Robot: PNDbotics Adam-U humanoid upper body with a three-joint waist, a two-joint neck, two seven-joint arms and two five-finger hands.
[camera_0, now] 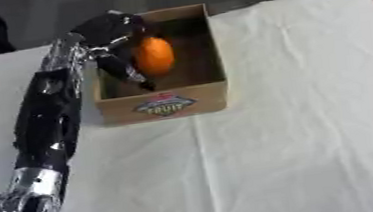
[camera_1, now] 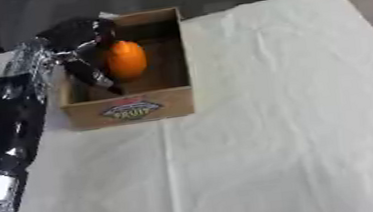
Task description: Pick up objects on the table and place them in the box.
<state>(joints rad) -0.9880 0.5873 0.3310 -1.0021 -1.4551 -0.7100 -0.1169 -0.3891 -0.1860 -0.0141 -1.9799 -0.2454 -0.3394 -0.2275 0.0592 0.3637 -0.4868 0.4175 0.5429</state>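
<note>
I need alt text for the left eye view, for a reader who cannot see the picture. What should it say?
The robot's left hand holds an orange fruit over the inside of an open cardboard box, fingers curled round the fruit. The box has a fruit label on its front and stands on a table with a white cloth. The black and silver arm comes in from the lower left.

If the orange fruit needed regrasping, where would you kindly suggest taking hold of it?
Probably across its rounded middle, coming from above: the orange fruit sits inside the cardboard box, whose walls block side approaches. The left hand already reaches in over the left wall beside it.
</note>
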